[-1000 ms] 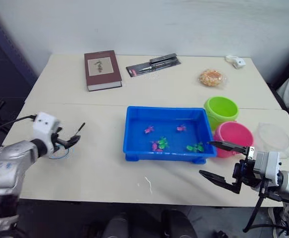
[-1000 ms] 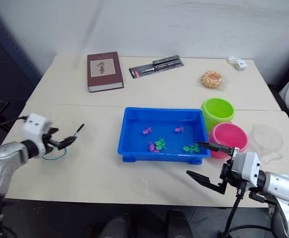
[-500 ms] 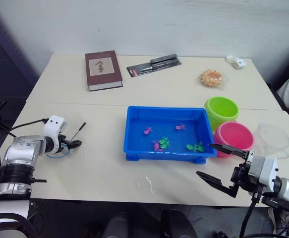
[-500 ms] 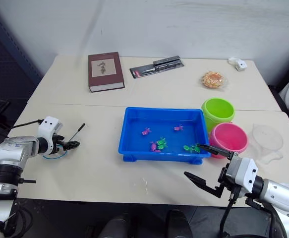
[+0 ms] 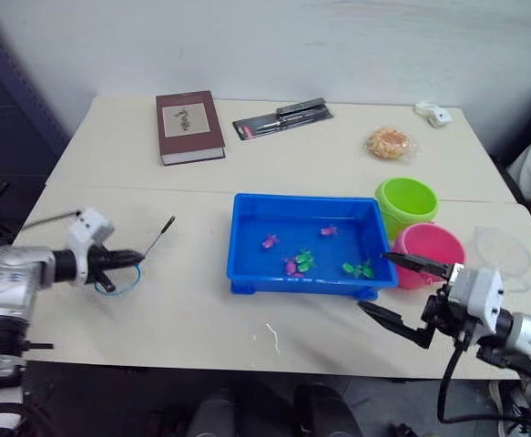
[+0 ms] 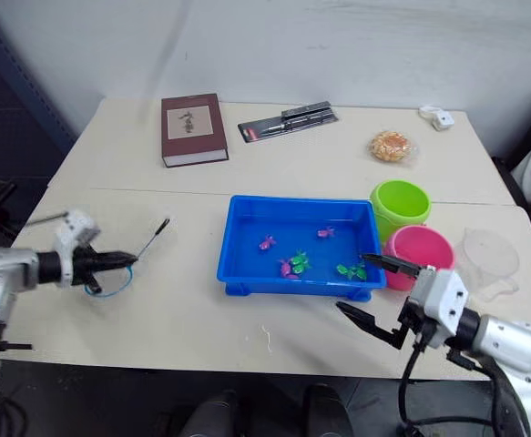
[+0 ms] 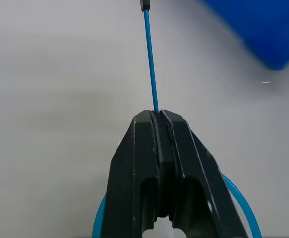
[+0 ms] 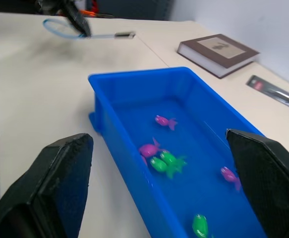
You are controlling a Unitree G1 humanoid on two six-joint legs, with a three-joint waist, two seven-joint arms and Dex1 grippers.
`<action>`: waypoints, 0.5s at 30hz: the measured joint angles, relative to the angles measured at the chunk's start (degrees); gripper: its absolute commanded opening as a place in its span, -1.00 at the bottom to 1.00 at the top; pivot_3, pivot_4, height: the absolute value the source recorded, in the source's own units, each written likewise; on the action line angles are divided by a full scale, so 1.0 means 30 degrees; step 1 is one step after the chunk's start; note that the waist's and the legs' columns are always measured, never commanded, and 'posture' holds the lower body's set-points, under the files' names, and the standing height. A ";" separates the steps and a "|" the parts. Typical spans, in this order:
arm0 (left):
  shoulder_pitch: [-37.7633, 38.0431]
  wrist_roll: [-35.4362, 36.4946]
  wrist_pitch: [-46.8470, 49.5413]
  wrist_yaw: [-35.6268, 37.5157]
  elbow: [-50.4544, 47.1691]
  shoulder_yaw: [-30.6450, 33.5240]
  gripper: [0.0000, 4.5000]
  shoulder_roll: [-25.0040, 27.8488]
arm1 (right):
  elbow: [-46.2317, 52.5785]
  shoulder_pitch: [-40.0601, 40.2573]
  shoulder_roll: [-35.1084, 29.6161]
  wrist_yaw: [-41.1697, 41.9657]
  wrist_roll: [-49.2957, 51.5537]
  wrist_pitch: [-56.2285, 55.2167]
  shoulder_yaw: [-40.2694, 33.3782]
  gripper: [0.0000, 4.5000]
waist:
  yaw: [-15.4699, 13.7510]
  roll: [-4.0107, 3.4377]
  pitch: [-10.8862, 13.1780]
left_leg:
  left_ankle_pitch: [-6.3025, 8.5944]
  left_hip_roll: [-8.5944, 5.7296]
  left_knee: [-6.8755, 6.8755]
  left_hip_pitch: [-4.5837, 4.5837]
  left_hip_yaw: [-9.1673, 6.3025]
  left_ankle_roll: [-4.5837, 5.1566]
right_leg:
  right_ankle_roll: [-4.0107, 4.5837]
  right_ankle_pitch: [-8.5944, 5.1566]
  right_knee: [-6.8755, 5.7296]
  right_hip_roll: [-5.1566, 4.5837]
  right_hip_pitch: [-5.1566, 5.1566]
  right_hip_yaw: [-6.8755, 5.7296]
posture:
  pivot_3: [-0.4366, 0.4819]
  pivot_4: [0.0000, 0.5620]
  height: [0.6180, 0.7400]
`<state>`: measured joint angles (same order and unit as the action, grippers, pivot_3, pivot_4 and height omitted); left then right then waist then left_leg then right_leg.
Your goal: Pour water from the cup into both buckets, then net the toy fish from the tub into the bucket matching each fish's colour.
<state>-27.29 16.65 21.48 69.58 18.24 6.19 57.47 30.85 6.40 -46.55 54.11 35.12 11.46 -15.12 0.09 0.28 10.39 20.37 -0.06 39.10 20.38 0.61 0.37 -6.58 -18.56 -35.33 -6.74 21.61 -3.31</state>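
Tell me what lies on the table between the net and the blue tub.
Nothing: in the left eye view the tabletop is bare between the net, pinched in the left gripper, and the tub.

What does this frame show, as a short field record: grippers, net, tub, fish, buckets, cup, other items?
left gripper: shut on the net, hoop end by the gripper, stick pointing toward the tub
right gripper: open, at the tub's near right corner, holding nothing
tub: blue, mid-table, holds all the fish
fish: pink and green, none in a bucket
buckets: green bucket behind pink bucket, both right of the tub
cup: clear, right of the pink bucket
other: book, snack packet, tool pack at the far side
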 measured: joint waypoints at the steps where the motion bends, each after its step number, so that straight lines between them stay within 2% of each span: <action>1: -0.0463 0.0000 -0.0363 0.0883 -0.0473 -0.0146 -0.96 0.0434 | 0.0114 -0.0984 -0.0518 0.0034 0.0726 0.1127 0.0298 1.00 | 0.0000 -0.0037 0.0020 | -0.0001 -0.0003 -0.0007 0.0001 0.0000 0.0000 | 0.0001 0.0000 0.0003 0.0000 -0.0001 -0.0001 | -0.05 -0.47 0.97; 5: -0.2303 0.0398 -0.0359 0.3565 -0.3379 -0.1959 -0.96 0.0383 | 0.0086 -0.4926 -0.1815 0.0357 0.2674 0.4756 0.1995 1.00 | -0.0110 -0.0095 0.0055 | -0.0003 -0.0014 -0.0009 0.0036 -0.0040 0.0011 | 0.0000 0.0000 -0.0025 0.0013 -0.0007 -0.0036 | -0.05 -0.47 0.97; 8: -0.3579 0.1002 0.1549 0.5111 -0.6375 -0.4276 -0.96 -0.0287 | -0.0425 -0.8233 -0.1888 0.0152 0.2783 0.7435 0.4204 1.00 | -0.0043 -0.0088 0.0060 | -0.0007 -0.0034 0.0025 0.0149 -0.0055 0.0038 | -0.0014 0.0007 -0.0037 0.0025 0.0057 -0.0058 | -0.05 -0.47 0.97; 10: -0.4683 0.1182 0.2701 0.5258 -0.8286 -0.5772 -0.96 -0.1526 | -0.1235 -1.0671 -0.0586 -0.0386 0.2730 0.8918 0.5880 1.00 | -0.0017 -0.0086 0.0059 | -0.0025 -0.0068 0.0065 0.0270 -0.0066 0.0064 | -0.0037 0.0019 -0.0070 0.0065 0.0160 -0.0069 | -0.05 -0.47 0.97; 15: -0.5811 0.0944 0.3688 0.4909 -0.8917 -0.7487 -0.96 -0.3139 | -0.1913 -1.2496 0.0447 -0.0830 0.2803 1.1954 0.8001 1.00 | -0.0015 -0.0084 0.0061 | -0.0049 -0.0090 0.0070 0.0383 -0.0013 0.0079 | -0.0038 0.0020 -0.0159 0.0088 0.0322 -0.0182 | -0.05 -0.47 0.97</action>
<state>-44.72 19.48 32.54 84.31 -8.51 -16.27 48.06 25.11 -31.09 -45.21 51.63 43.53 47.33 8.88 0.04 0.03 10.57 20.22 -0.33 39.31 21.53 0.57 0.61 -6.70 -18.50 -35.81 -6.47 22.57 -3.85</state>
